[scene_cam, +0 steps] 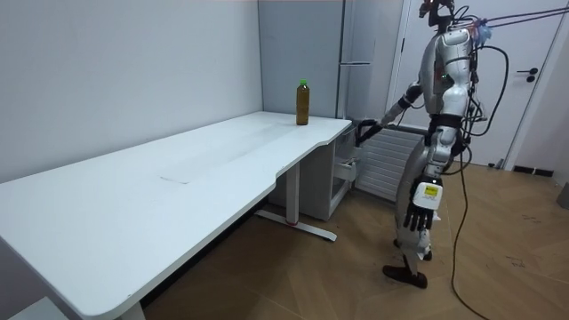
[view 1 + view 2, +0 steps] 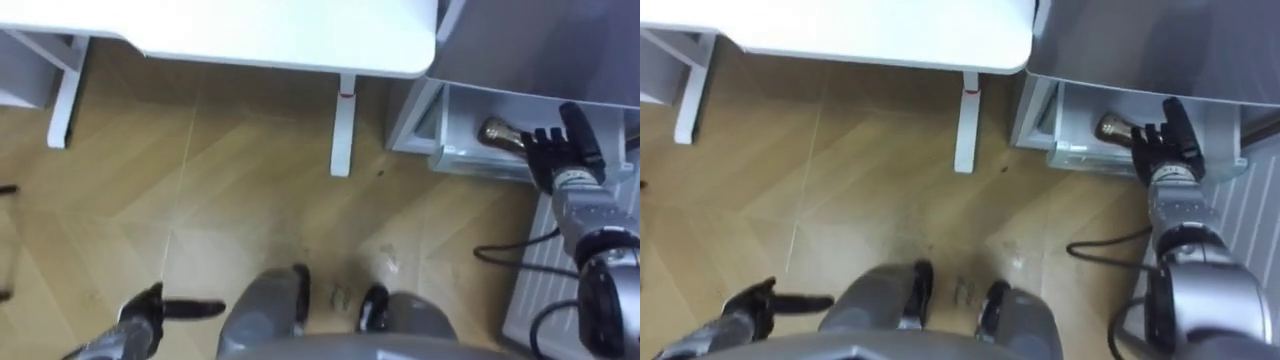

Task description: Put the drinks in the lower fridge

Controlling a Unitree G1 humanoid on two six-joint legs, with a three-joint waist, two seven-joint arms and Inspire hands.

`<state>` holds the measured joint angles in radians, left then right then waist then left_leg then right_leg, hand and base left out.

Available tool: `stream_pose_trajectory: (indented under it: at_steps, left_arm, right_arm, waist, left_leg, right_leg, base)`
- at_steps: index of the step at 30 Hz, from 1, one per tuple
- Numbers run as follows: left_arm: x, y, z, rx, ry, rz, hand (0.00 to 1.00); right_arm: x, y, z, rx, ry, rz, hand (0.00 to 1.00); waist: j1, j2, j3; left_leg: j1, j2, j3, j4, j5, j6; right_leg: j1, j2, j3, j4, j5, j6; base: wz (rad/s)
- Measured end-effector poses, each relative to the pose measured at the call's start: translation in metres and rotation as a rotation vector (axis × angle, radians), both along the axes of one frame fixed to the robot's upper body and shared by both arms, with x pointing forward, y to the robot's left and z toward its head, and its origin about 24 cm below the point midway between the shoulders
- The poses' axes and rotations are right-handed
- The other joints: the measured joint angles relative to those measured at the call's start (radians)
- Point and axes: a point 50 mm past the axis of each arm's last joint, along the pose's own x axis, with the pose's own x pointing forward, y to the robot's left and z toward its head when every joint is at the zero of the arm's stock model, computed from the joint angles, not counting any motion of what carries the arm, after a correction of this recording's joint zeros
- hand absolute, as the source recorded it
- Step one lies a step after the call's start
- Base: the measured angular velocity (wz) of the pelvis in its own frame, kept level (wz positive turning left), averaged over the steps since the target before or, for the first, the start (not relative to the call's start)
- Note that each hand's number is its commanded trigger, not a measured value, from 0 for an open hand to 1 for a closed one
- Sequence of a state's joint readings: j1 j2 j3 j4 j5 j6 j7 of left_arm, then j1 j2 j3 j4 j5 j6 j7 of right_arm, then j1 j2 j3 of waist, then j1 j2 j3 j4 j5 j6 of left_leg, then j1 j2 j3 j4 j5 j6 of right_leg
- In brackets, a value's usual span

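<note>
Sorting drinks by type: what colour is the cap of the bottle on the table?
Green cap, clearest in the room view.

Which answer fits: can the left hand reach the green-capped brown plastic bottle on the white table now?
Probably not. The left hand hangs open beside the leg, below the tabletop, while the green-capped brown plastic bottle stands at the white table's far corner, apart from the robot.

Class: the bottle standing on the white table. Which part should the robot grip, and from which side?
Probably grip the bottle round its straight body, below the green cap, coming sideways from the table edge nearest the fridge: it stands upright, alone, near that edge.
</note>
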<state>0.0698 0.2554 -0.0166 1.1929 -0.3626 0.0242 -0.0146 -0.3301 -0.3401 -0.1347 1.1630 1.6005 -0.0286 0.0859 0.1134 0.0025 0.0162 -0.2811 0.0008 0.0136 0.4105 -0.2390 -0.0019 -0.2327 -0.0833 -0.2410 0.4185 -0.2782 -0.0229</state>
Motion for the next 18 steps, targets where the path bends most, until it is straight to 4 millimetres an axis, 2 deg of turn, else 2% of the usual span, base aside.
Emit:
stream_pose_trajectory:
  at_steps: [1,3,6,9,12,18]
  left_arm:
    - [-0.002,0.001,0.0,-0.001,-0.001,0.016,0.0]
    - [-0.01,0.004,0.0,0.002,0.002,0.061,0.0]
    - [-0.024,0.001,-0.002,-0.004,0.021,0.077,0.0]
    - [-0.031,-0.002,-0.003,-0.02,0.014,0.114,0.0]
    - [-0.039,-0.005,-0.004,-0.032,0.01,0.153,0.0]
    - [-0.043,-0.007,-0.004,-0.043,-0.015,0.226,0.0]
  right_arm:
    - [-0.004,0.001,-0.003,0.008,-0.004,-0.005,0.0]
    - [-0.026,0.001,-0.017,0.043,0.025,-0.039,0.0]
    - [-0.042,0.003,-0.024,0.042,0.025,-0.032,0.0]
    - [-0.068,0.005,-0.035,0.038,0.055,-0.025,0.0]
    - [-0.085,0.008,-0.043,0.043,0.103,-0.029,0.0]
    - [-0.128,0.019,-0.063,0.077,0.214,-0.049,0.0]
  waist:
    - [-0.003,-0.002,-0.0043]
    - [-0.01,-0.012,-0.0119]
    - [-0.031,-0.013,-0.0174]
    - [-0.045,-0.014,-0.0179]
    - [-0.057,-0.008,-0.017]
    - [-0.058,-0.004,-0.0141]
  left_leg:
    - [0.015,0.0,0.0,-0.012,0.002,0.0]
    - [0.086,0.002,0.0,-0.055,0.005,-0.003]
    - [0.15,0.007,0.007,-0.091,0.006,-0.004]
    - [0.198,0.007,0.014,-0.122,0.006,-0.004]
    - [0.232,0.005,0.019,-0.142,0.007,-0.004]
    - [0.283,0.003,0.019,-0.155,0.007,-0.002]
  right_leg:
    - [0.017,0.003,-0.002,-0.015,0.003,0.001]
    - [0.094,0.019,-0.004,-0.064,0.012,0.004]
    - [0.169,0.032,-0.005,-0.131,0.03,0.008]
    - [0.213,0.037,-0.003,-0.171,0.041,0.012]
    - [0.242,0.036,-0.002,-0.187,0.046,0.017]
    - [0.297,0.036,-0.009,-0.206,0.05,0.018]
  base:
    - [0.0]
    - [0.0]
    - [-0.03]
    - [-0.06]
    - [-0.06]
    - [0.01]
